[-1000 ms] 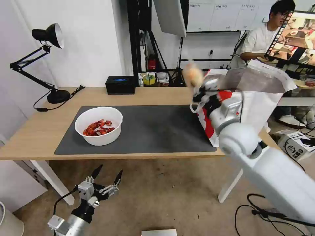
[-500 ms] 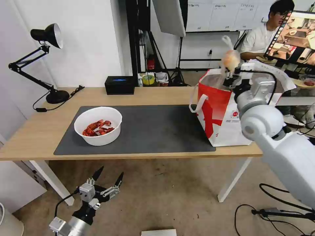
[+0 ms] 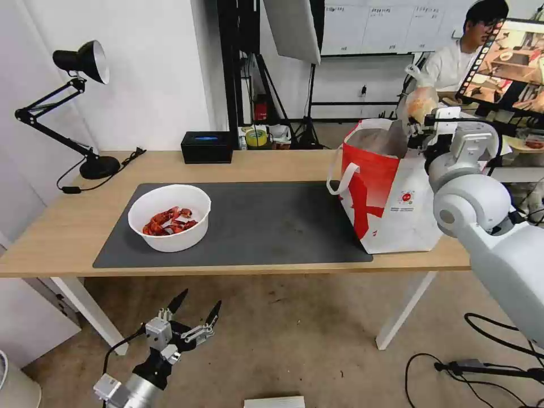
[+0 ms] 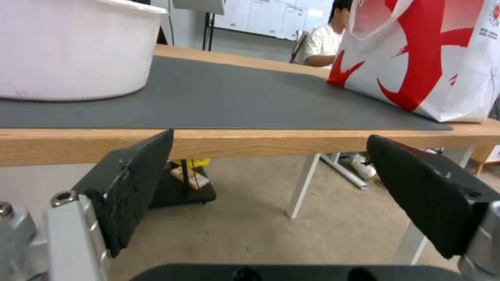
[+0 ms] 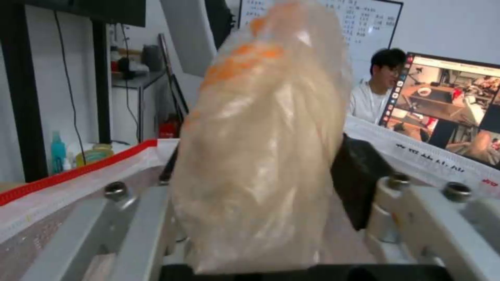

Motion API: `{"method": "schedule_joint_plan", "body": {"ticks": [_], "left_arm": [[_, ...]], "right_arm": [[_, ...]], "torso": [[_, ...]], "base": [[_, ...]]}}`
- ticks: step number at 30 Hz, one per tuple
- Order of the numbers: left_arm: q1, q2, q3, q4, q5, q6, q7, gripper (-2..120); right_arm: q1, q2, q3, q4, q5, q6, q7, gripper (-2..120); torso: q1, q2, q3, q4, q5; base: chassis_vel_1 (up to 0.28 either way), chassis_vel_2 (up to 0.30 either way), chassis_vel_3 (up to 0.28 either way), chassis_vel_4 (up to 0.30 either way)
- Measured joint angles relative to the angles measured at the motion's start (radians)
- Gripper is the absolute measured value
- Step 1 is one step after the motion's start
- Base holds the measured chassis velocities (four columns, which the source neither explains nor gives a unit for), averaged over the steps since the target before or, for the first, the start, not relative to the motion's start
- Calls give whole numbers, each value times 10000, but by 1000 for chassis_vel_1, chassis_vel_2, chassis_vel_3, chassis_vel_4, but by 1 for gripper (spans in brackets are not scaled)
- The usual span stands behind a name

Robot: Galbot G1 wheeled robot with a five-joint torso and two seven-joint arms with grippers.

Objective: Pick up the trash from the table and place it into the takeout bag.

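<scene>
My right gripper (image 3: 418, 126) jaws release small clear bag (image 3: 420, 103), above takeout bag (image 3: 391, 192) mouth, table's (image 3: 68, 226) 3 o'clock end; bowl (image 3: 169, 217) at 9 o'clock waits; left gripper (image 3: 195, 314) wide, idle below table.

The worktop (image 3: 272, 164) is a long light-wood top on white legs, running across the middle of the head view. A large dark grey mat (image 3: 266, 221) lies flat on it, near the front edge. A white round bowl (image 3: 169, 218) with red crayfish shells stands on the mat's left part. The white-and-red takeout bag (image 3: 388, 198) stands upright at the right end, its base partly on the mat. A black box (image 3: 207, 147) sits at the far edge, and a black desk lamp (image 3: 101, 166) stands at the upper left corner.
</scene>
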Motion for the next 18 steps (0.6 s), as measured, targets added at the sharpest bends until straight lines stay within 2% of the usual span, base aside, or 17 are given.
{"method": "schedule_joint_plan", "body": {"ticks": [3,4,7,8,11,18], "left_arm": [[10,51,-32,13,-16,5,0,100],[10,51,-32,13,-16,5,0,100],[7,63,-32,24,-22,20,-10,100],[7,63,-32,24,-22,20,-10,100],[-5,92,-28,24,-35,35,-28,100],[-30,150,-40,0,-67,44,-43,100]], "right_arm": [[-10,22,-34,0,-48,-15,-9,69],[-10,22,-34,0,-48,-15,-9,69],[-42,27,-54,4,-70,-31,-22,82],[-42,27,-54,4,-70,-31,-22,82],[-42,24,-66,22,-75,-53,-47,96],[-19,24,-116,41,-86,-57,-76,100]], "torso": [[0,0,0,1,0],[0,0,0,1,0],[0,0,0,0,-1],[0,0,0,0,-1],[0,0,0,0,-1],[0,0,0,0,-1]], "base": [[0,0,0,0],[0,0,0,0],[0,0,0,0],[0,0,0,0],[0,0,0,0],[0,0,0,0]]}}
